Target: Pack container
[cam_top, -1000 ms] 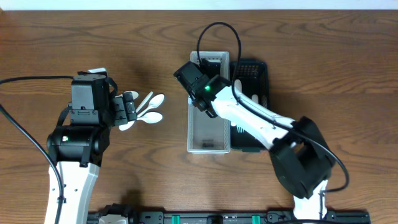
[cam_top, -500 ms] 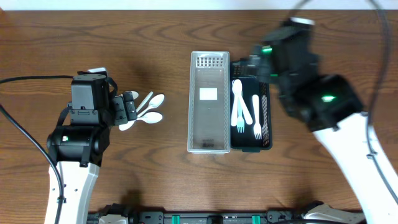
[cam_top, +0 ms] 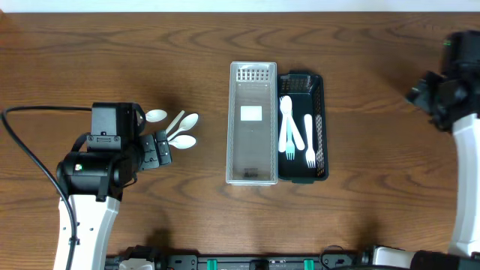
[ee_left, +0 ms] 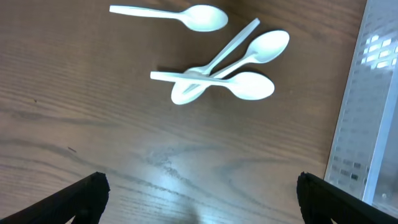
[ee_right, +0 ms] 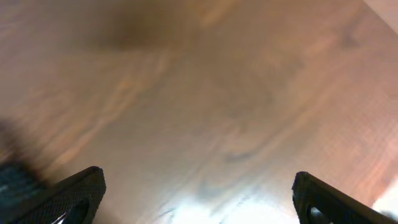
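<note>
Right wrist view is motion-blurred. You only get smeared brown wooden tabletop [ee_right: 205, 93] and a dark smudge [ee_right: 12, 177] at the left edge that can't be identified. The right gripper [ee_right: 199, 202] shows both black fingertips at the bottom corners, spread wide, nothing between them. Overhead cuts the right arm [cam_top: 454, 94] off at the frame edge, so you can't read its fingers there.

Left gripper [ee_left: 199, 199]: fingertips [ee_left: 84, 196] in the bottom corners, spread wide, holding nothing, bare wood below. Overhead it sits near the white plastic spoons [cam_top: 180, 131]; contact can't be judged from above.

The left wrist view resolves four spoons: a single spoon [ee_left: 171, 14] lying apart at the top and a three-spoon pile [ee_left: 227, 78], crossed. Overhead the pile is harder to separate.

The clear rectangular plastic container [cam_top: 253, 75] is at table centre with a white label [cam_top: 251, 113] on its floor. The wrist view catches only its wall. Against its right side is the black mesh plastic basket [cam_top: 321, 124] with white plastic forks [cam_top: 309, 146]. A third piece overlaps them, type unclear.
</note>
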Controlling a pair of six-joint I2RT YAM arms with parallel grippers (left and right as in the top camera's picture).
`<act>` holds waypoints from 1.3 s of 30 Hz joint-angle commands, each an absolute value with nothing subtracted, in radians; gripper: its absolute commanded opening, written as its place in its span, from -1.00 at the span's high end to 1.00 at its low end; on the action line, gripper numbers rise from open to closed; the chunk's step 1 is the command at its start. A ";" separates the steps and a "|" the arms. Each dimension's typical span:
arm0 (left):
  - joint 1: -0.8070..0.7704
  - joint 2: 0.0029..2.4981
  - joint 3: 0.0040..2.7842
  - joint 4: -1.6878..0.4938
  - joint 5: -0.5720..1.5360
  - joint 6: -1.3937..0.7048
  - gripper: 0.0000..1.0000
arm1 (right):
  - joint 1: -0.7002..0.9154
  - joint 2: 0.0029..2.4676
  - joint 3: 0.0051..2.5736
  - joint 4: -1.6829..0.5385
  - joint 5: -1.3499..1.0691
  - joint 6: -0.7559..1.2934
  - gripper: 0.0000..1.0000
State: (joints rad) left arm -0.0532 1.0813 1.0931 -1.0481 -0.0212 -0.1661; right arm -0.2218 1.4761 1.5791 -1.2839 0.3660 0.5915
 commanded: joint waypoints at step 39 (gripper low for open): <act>0.048 1.825 1.266 -0.944 0.173 -1.339 -0.55 | -0.350 1.478 1.569 -1.287 0.358 0.605 -0.99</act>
State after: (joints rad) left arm 0.0486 1.8057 1.2552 -0.9409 0.1318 -1.1183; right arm -0.3431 1.4769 1.5730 -1.2858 0.3511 0.5922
